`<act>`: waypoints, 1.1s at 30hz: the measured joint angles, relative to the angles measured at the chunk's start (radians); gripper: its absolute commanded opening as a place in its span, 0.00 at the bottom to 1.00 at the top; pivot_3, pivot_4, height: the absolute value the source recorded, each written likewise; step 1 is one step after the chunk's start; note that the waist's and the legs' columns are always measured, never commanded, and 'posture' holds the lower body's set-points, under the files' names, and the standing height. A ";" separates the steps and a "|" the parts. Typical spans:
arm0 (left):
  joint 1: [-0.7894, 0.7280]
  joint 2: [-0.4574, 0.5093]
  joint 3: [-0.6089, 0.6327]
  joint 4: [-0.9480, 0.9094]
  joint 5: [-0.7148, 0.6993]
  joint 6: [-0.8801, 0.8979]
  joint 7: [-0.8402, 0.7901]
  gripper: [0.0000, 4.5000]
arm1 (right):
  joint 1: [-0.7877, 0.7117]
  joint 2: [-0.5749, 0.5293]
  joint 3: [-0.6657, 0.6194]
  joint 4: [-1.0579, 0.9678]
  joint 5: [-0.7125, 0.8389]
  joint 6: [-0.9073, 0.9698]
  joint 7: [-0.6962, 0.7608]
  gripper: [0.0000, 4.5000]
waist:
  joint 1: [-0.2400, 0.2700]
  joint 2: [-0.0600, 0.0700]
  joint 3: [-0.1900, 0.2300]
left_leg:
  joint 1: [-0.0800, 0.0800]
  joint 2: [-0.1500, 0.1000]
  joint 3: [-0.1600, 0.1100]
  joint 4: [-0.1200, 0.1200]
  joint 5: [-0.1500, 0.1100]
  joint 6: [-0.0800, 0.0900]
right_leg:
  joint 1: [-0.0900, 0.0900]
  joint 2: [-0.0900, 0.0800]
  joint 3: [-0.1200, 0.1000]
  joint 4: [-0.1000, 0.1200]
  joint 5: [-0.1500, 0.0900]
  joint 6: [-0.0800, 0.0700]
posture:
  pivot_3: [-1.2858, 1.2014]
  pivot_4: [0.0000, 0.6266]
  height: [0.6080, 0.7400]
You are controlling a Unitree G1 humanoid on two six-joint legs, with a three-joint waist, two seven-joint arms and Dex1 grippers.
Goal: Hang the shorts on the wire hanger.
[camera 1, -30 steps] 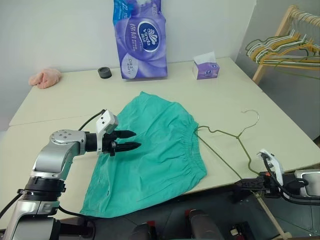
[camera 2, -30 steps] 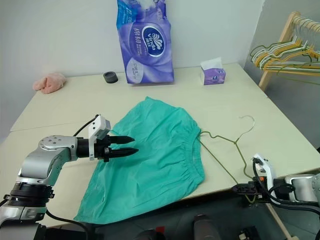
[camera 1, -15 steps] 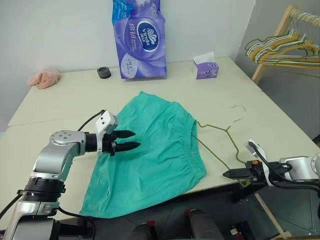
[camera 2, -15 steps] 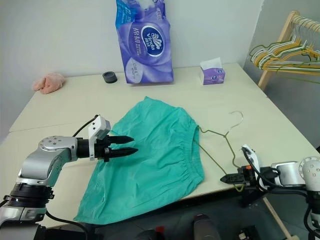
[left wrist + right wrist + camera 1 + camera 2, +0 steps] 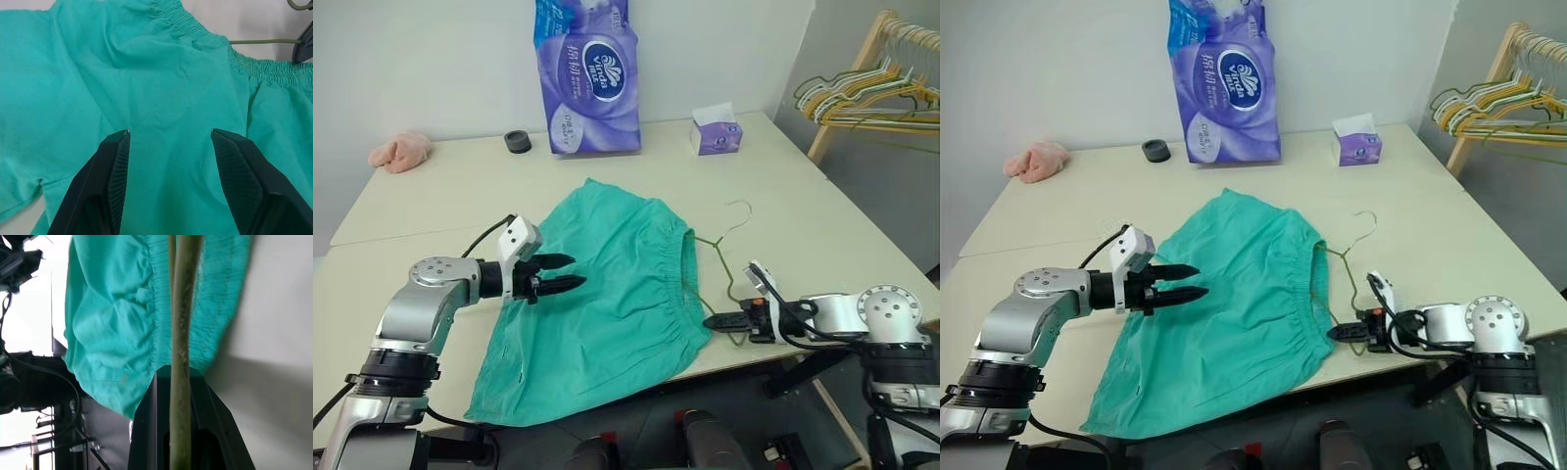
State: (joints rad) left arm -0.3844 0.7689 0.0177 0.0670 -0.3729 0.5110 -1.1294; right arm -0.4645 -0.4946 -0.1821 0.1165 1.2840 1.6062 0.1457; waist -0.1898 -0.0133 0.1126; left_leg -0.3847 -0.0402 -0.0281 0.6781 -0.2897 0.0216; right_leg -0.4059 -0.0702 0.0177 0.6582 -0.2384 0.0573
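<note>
One thin wire hanger [image 5: 720, 257] – beside wrinkled shorts [image 5: 607, 304].

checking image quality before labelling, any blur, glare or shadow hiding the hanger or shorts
Left eye view: even light, shorts and wire hanger sharp. Right wrist view: hanger wire close and soft, window glare blown white at the edge. Left wrist view: faint finger shadows on the cloth.

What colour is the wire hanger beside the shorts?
The wire hanger is olive green. The right wrist view shows it best, close up.
</note>
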 measured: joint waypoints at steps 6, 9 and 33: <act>0.000 -0.001 0.016 0.000 0.000 -0.006 0.025 0.61 | -0.023 0.044 -0.059 0.020 -0.006 0.000 -0.065 0.00 | 0.001 0.000 0.000 | 0.000 0.000 0.000 0.000 0.000 0.000 | 0.000 0.000 0.000 0.000 0.000 0.000 | 0.43 0.11 1.00; -0.021 -0.031 0.025 0.023 0.000 -0.017 0.072 0.65 | -0.024 0.050 -0.032 -0.055 -0.065 -0.045 -0.052 0.00 | 0.002 0.000 0.000 | 0.000 0.000 0.000 0.000 0.000 0.000 | 0.000 0.000 0.000 0.000 0.000 0.000 | 0.43 0.11 1.00; -0.546 -0.082 -0.145 0.481 0.242 -0.543 -0.123 0.99 | -0.115 -0.130 0.614 -0.357 -0.991 -0.890 0.442 0.00 | 0.001 -0.001 -0.003 | -0.002 -0.002 0.000 0.001 0.000 -0.001 | -0.002 -0.001 -0.002 0.001 0.000 0.000 | 0.43 0.07 1.00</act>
State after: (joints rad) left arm -0.9302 0.6870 -0.1268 0.5481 -0.1310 -0.0323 -1.2526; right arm -0.5798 -0.6247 0.4318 -0.2404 0.2926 0.7163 0.5873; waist -0.1885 -0.0146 0.1099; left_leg -0.3864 -0.0418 -0.0280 0.6794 -0.2894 0.0209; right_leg -0.4081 -0.0709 0.0154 0.6588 -0.2380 0.0577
